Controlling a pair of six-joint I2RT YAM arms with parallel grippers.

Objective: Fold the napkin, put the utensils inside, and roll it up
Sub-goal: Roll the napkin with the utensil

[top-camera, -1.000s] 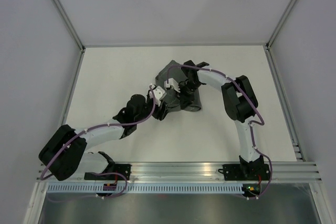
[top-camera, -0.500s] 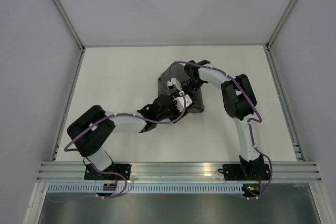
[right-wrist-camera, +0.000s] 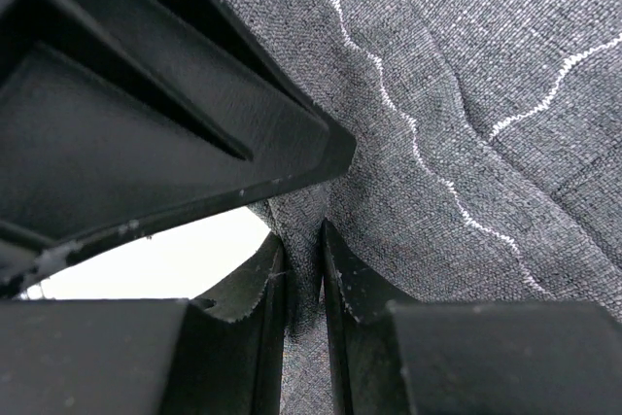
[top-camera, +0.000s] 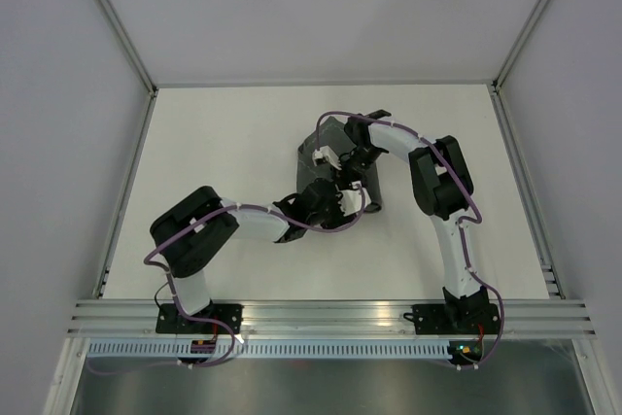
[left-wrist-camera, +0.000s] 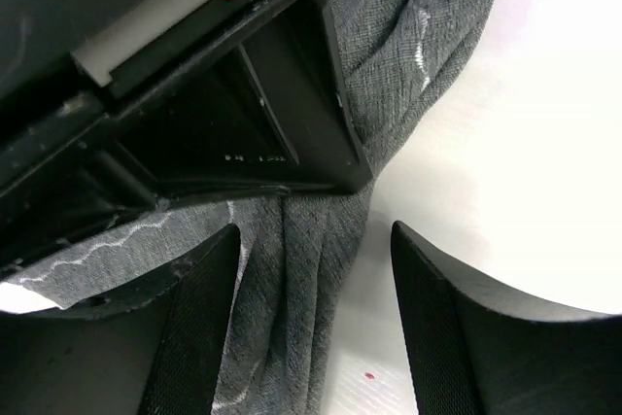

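Observation:
The dark grey napkin point(top-camera: 319, 141) lies bunched in folds at the table's middle, its pale stitched hem point(right-wrist-camera: 428, 167) snaking across the cloth. My right gripper point(right-wrist-camera: 303, 284) is shut on a pinched fold of the napkin point(right-wrist-camera: 457, 75). My left gripper point(left-wrist-camera: 316, 328) is open at the napkin's near edge, just below the right gripper point(top-camera: 343, 172). Folds of the napkin point(left-wrist-camera: 292, 298) lie between its fingers point(left-wrist-camera: 194, 328), nearer the left one. In the top view the left gripper point(top-camera: 348, 199) sits close against the right one. No utensils are in view.
The white table point(top-camera: 224, 143) is walled by grey panels on three sides. An aluminium rail point(top-camera: 330, 313) carrying both arm bases runs along the near edge. The right gripper's black body point(left-wrist-camera: 224, 114) fills the upper left of the left wrist view.
My left arm has swung right, bringing its open gripper to the napkin's near edge beside the right gripper. The napkin has bunched narrower and shifted slightly right. The right gripper stays shut on it.

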